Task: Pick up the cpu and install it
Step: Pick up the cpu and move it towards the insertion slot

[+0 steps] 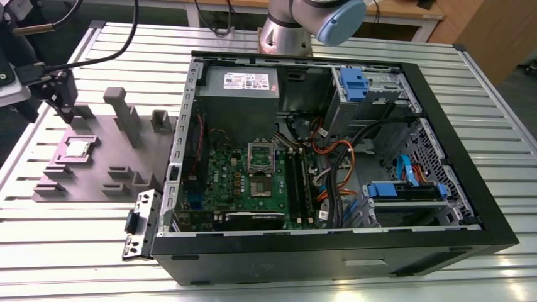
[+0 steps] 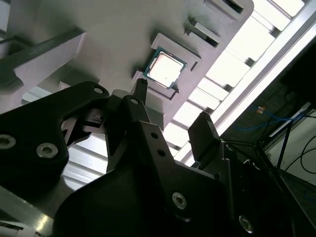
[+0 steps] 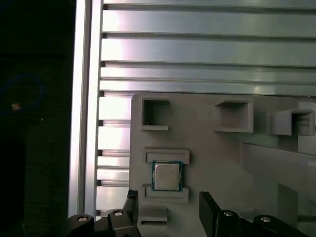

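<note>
The cpu (image 1: pixel 78 148) is a small silver square chip lying flat in its pocket on the grey fixture plate (image 1: pixel 97 170), at the exterior view's left. It shows in both wrist views, cpu (image 2: pixel 164 68) and cpu (image 3: pixel 167 176). My gripper (image 1: pixel 61 100) hangs above the plate's far left part, a little above and behind the chip. Its dark fingers stand apart with nothing between them, gripper (image 2: pixel 172 101) and gripper (image 3: pixel 168 196). The chip lies just beyond the fingertips, untouched.
An open computer case (image 1: pixel 470 189) lies on the slatted aluminium table (image 1: pixel 67 251), holding a green motherboard (image 1: pixel 243 189) with a silver socket frame (image 1: pixel 261 157). Tall grey fixture blocks (image 1: pixel 126 116) rise beside the chip. Cables (image 1: pixel 117 44) trail at the far left.
</note>
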Motion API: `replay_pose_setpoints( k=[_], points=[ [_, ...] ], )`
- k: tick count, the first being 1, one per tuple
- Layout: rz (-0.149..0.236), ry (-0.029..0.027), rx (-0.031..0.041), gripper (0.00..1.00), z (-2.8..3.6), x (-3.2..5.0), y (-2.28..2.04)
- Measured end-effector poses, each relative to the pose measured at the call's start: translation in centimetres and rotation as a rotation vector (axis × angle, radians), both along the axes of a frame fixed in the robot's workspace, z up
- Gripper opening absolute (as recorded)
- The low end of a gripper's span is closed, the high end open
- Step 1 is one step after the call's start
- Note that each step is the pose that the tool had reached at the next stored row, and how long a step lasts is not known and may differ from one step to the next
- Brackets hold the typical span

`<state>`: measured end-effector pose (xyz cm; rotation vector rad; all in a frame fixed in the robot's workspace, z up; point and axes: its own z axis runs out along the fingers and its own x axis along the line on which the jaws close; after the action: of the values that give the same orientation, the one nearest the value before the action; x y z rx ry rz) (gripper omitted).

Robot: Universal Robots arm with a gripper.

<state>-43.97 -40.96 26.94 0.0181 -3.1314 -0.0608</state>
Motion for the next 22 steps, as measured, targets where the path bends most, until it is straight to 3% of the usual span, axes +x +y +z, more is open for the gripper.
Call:
replay_pose_setpoints(
  k=[11, 17, 22],
  points=[
    [0.000, 0.0001, 0.0000, 0.60, -1.98, 0.28, 0.00],
    [0.000, -0.0002, 0.0001, 0.60, -2.10, 0.29, 0.00],
    [0.000, 0.0006, 0.0000, 0.60, -2.97, 0.46, 0.01]
  ],
)
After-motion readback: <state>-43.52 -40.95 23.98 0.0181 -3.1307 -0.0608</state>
